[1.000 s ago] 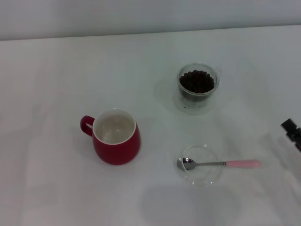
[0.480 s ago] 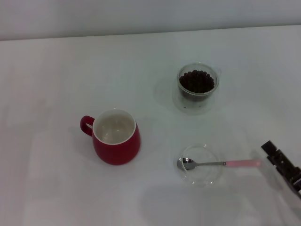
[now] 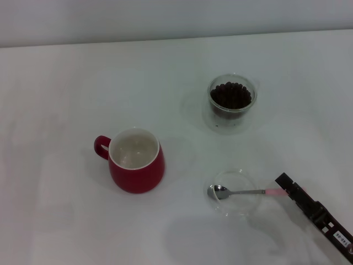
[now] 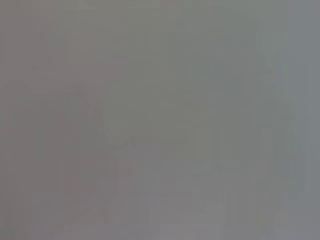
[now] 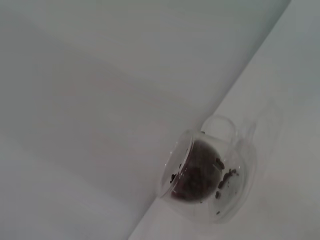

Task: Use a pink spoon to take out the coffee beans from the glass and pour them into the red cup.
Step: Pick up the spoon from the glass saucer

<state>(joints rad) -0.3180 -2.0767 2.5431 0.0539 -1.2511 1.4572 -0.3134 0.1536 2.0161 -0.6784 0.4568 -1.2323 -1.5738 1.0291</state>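
- In the head view we see our right tool point(image 3: 285, 182) reaching in from the lower right corner of the white desk point(image 3: 66, 83), a dark, slim arm piece ending right at the pink end of the spoon.
- We cannot tell how far this tool is open, nor whether it grips the handle or only sits over it; its tip overlaps the far end of the handle and hides it.
- The pink spoon point(image 3: 248, 192) lies flat, stretching away from the tool tip toward our left, with its shiny metal bowl resting inside a shallow clear dish point(image 3: 238, 205).
- That dish sits on the desk just beside the tool, on its left.
- The glass point(image 3: 232, 103) stands upright well beyond the tool, farther from us, and apart from it; the coffee beans point(image 3: 231, 95) fill it in a dark heap.
- The right wrist view shows the same glass point(image 5: 207, 180) with beans point(image 5: 192, 177) inside, but none of the tool's own fingers.
- The red cup point(image 3: 135, 161) stands upright well to the left of the tool, past the dish, its white inside showing and its loop handle pointing away from the tool.
- Our left tool shows in no view; the left wrist view is a plain grey blur.
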